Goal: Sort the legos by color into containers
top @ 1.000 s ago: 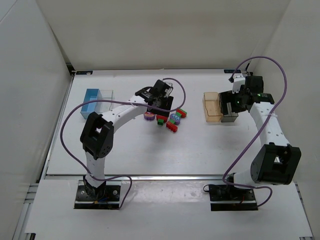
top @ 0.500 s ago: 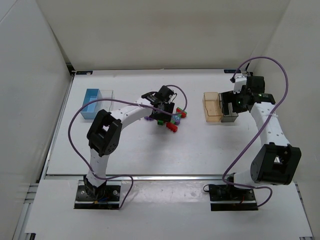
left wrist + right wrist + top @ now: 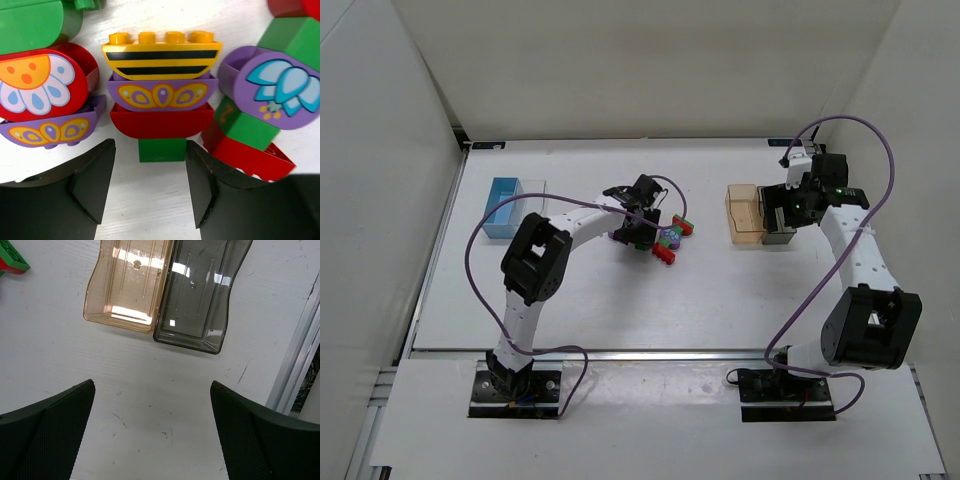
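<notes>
The legos (image 3: 665, 238) lie in a cluster at mid-table. In the left wrist view they are mixed stacks: a yellow striped brick (image 3: 161, 52) tops a purple, a red and a small green brick (image 3: 161, 150). A red, purple and green stack (image 3: 45, 87) sits to the left, and a purple, green and red stack (image 3: 255, 107) to the right. My left gripper (image 3: 151, 155) is open, its fingers either side of the green brick's near end. My right gripper (image 3: 152, 385) is wide open and empty over bare table, near the orange bin (image 3: 127, 285) and the dark grey bin (image 3: 197, 295).
A blue bin (image 3: 504, 212) with a clear bin (image 3: 534, 192) against it stands at the far left. The orange bin (image 3: 743, 215) and grey bin (image 3: 778, 232) stand at the right, partly under my right arm. White walls enclose the table.
My left gripper has moved down onto the lego cluster, and its jaws have narrowed slightly. The right arm has not moved.
</notes>
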You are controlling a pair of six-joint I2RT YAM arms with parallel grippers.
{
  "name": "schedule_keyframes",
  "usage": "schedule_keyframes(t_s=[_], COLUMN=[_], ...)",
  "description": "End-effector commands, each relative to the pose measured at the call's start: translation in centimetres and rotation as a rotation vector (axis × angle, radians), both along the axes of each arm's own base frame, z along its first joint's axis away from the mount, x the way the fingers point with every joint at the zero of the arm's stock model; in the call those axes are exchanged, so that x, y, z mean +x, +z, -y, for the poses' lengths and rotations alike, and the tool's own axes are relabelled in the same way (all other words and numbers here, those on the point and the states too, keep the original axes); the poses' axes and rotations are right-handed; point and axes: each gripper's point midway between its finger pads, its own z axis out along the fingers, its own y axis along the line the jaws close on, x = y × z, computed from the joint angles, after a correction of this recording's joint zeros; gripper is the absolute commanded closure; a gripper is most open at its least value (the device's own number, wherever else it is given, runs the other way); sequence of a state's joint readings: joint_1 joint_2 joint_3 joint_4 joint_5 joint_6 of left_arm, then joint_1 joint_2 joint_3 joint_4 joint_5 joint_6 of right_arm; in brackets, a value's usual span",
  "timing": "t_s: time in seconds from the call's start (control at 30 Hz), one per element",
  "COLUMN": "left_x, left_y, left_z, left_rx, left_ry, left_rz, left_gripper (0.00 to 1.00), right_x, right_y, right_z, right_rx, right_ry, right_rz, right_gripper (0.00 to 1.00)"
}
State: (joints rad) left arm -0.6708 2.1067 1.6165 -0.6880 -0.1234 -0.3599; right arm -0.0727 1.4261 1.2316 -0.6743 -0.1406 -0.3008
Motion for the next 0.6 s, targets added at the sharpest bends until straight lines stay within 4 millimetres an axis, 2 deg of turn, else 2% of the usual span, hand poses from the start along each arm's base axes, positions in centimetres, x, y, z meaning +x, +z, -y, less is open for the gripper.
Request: schedule_keyframes(t_s=[0.0,0.17,0.57], left_x=[1.0,1.6,2.2], left_y=[1.2,0.7,1.0], left_z=[0.2,0.3,1.7], left_rx=[-0.019,-0.021,-0.056], left_ry=[0.012,0.01,-0.024], left_rz=[0.035,0.034,0.041], left_gripper=[0.32,0.33,0.37], right_x=[0.4,0.5,0.7], right_y=[0.0,-0.2,-0.4], right_z=[0.2,0.2,0.1], right_rx=[-0.006,-0.003,0.003], right_ry=[0.007,0.008,0.015], right_rz=[0.009,0.005,-0.002], right_gripper=[0.01,0.01,0.01])
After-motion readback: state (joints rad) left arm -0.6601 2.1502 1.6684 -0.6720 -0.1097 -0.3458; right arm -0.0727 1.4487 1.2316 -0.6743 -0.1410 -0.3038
